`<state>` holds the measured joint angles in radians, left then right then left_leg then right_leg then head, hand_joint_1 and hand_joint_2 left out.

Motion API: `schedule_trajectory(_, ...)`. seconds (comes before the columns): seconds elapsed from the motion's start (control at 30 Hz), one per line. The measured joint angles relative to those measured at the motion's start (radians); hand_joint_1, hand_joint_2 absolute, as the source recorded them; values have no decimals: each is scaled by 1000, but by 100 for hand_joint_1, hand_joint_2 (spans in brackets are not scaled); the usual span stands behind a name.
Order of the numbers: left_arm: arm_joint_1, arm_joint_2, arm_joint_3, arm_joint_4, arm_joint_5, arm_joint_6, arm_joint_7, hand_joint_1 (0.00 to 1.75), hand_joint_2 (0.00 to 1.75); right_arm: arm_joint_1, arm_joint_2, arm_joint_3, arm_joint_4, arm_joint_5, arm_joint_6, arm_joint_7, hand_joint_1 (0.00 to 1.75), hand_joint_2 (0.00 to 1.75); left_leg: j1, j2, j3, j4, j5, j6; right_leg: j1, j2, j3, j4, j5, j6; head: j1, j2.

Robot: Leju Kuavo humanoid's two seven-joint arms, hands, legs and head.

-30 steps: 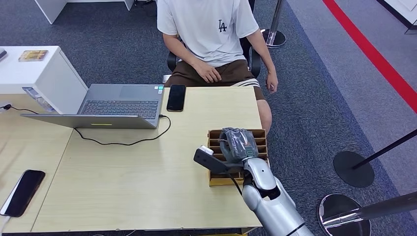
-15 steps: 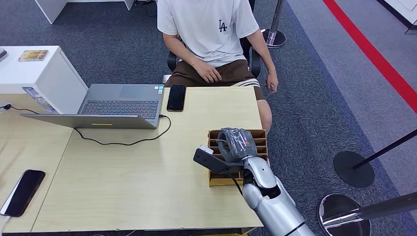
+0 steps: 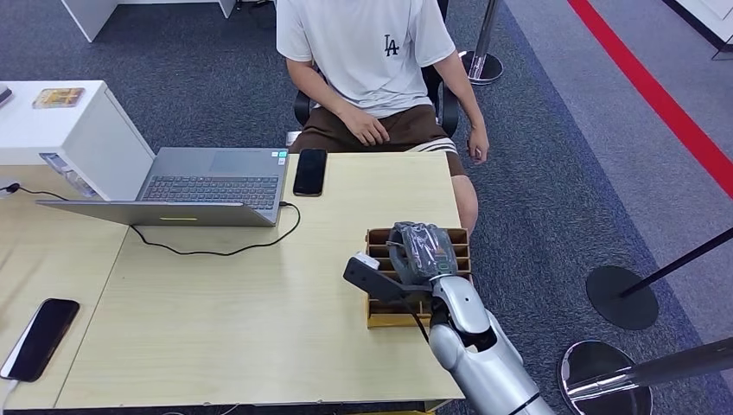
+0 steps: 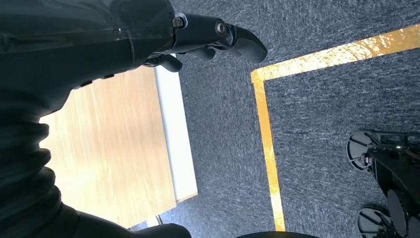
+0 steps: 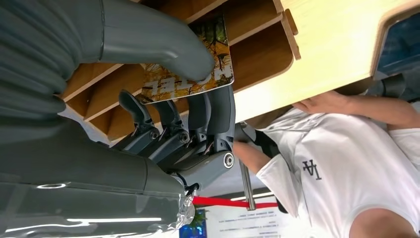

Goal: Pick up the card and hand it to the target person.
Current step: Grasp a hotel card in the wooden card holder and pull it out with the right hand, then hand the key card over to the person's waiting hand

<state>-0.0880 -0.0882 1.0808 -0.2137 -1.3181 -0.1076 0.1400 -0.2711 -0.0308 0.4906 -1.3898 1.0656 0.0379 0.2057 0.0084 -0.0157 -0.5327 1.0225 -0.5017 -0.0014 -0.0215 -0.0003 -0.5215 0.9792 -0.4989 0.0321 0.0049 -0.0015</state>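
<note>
One white shirt (image 3: 367,47) reads "LA"; right hand (image 5: 163,89) pinches card (image 5: 198,74).

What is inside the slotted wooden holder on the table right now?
One card with a yellow-orange print stands in a slot of the wooden holder, pinched by the right hand. In the head view that hand covers the middle slots, so anything in them is hidden.
</note>
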Motion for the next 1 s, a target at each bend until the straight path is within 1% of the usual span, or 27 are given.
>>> schedule_trajectory(0.23,1,0,3,0,8,0,-1,0,175,34,-27,-22,-157,12,-1,0,147,175,0,0,0,0,0,0,0,0,0,0,0,0,0,0)
schedule_trajectory(0.43,2,0,3,0,10,0,-6,0,175,66,-63,-40,-297,2,-6,-23,147,175,0,0,0,0,0,0,0,0,0,0,0,0,0,0)
schedule_trajectory(0.63,1,-1,3,0,10,0,-6,0,175,73,-79,-64,-388,-8,-5,-38,147,175,0,0,0,0,0,0,0,0,0,0,0,0,0,0)
schedule_trajectory(0.83,-1,-2,3,0,3,0,-6,0,175,64,-80,-78,-420,-36,29,-69,147,175,0,0,0,0,0,0,0,0,0,0,0,0,0,0)
schedule_trajectory(1.0,-2,-3,3,0,-4,0,-6,0,175,9,-78,-81,-389,-87,61,-95,147,175,0,0,0,0,0,0,0,0,0,0,0,0,0,0)
